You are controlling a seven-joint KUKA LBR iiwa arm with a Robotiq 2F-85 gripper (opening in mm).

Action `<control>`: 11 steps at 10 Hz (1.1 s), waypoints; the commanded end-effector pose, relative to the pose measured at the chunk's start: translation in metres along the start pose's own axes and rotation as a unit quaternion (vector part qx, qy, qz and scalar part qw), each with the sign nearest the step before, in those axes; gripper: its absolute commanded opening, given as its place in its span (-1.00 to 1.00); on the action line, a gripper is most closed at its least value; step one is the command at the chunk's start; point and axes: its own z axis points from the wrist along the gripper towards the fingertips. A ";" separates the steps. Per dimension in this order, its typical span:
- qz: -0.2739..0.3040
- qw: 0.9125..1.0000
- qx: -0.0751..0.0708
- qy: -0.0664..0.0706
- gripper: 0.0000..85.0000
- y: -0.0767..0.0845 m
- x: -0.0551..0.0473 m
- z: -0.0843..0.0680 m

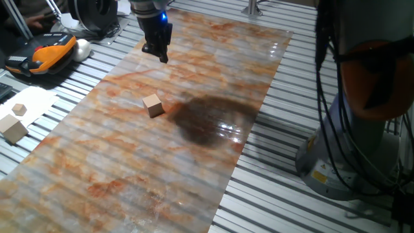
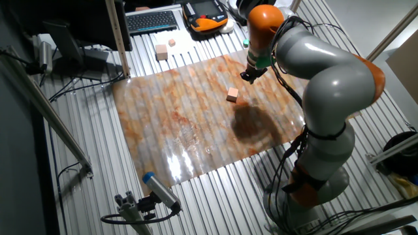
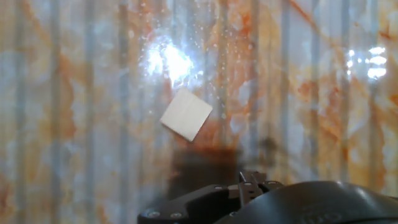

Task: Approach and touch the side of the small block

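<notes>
hovering apart from the small block (image 1: pixel 153 105), end effector (image 1: pixel 161 54) fingers look pressed together.

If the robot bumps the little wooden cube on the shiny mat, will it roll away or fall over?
The small light tan wooden cube probably won't roll: it sits flat on one face. It looks light, and the glossy marble-patterned mat looks smooth, so it would likely slide or spin. Being as wide as it is tall, it seems unlikely to tip.

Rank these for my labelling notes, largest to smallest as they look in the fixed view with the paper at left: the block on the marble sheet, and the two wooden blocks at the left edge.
1. Larger pale block, nearest the camera, so partly unsure.
2. Small block on the marble sheet.
3. Tiny cube on the white paper.
</notes>
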 end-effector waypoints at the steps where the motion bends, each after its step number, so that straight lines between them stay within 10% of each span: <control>1: -0.001 1.000 -0.008 0.005 -1.00 -0.005 -0.005 0.013; 5: 0.019 0.998 -0.057 0.016 -1.00 -0.017 -0.014 0.063; 11: 0.042 0.996 -0.080 0.013 -1.00 -0.001 -0.021 0.105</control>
